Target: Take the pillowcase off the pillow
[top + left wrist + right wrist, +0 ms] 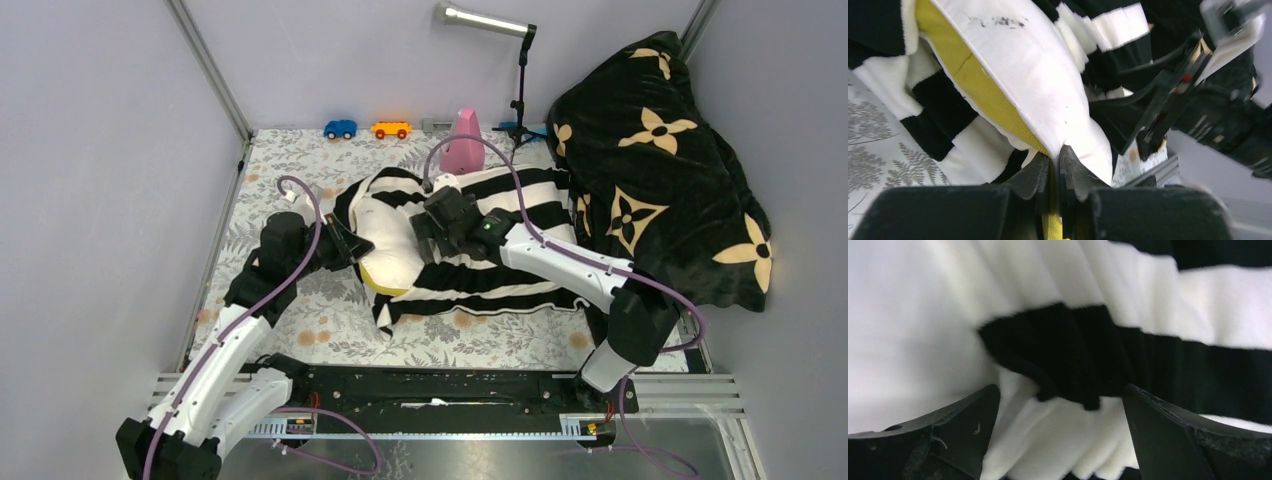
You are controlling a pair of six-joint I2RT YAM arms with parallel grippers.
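The cream-white pillow (388, 235) with a yellow edge band (979, 85) sticks out of the left end of the black and cream striped pillowcase (520, 230), which lies across the middle of the table. My left gripper (1054, 159) is shut on the pillow's yellow-banded corner, seen close in the left wrist view, and sits at the pillow's left end (345, 243). My right gripper (432, 232) is open, jaws wide apart, pressed down on the bunched opening edge of the pillowcase (1088, 355) over the pillow. Plush folds lie between its fingers (960, 427).
A black plush blanket with tan flowers (655, 170) is heaped at the right, touching the pillowcase. A pink bottle (462, 143), a blue toy car (340, 128), an orange toy car (391, 129) and a lamp stand (520, 90) line the back edge. The floral tablecloth (300, 320) shows in front.
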